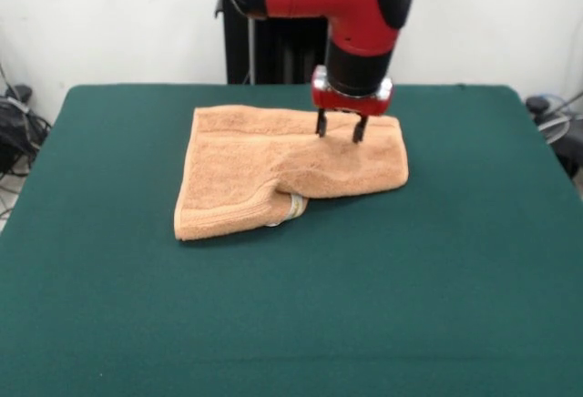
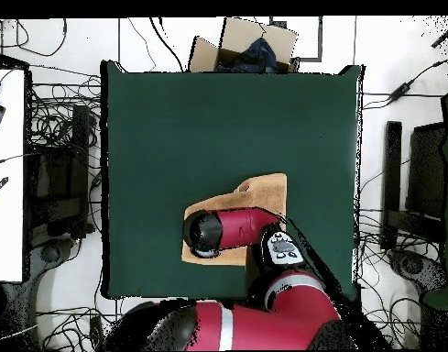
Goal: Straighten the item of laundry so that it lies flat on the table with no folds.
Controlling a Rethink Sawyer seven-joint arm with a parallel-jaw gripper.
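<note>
The peach-orange towel [image 1: 273,165] lies on the dark green table [image 1: 291,306] toward its far side. Its near right part is folded over, with a fold ridge and a small white tag [image 1: 293,206] showing at the near edge. My gripper [image 1: 340,129] hangs from the red arm over the towel's far right part, its two dark fingers [image 1: 321,123] spread apart and empty, tips just above or touching the cloth. In the overhead view the arm [image 2: 223,229] covers much of the towel [image 2: 264,192]; the gripper itself is hidden there.
The black pedestal [image 1: 273,51] stands behind the table's far edge. A cardboard box [image 2: 245,46] sits beyond the table's opposite edge in the overhead view. Cables and black stands lie on the floor on both sides of the table.
</note>
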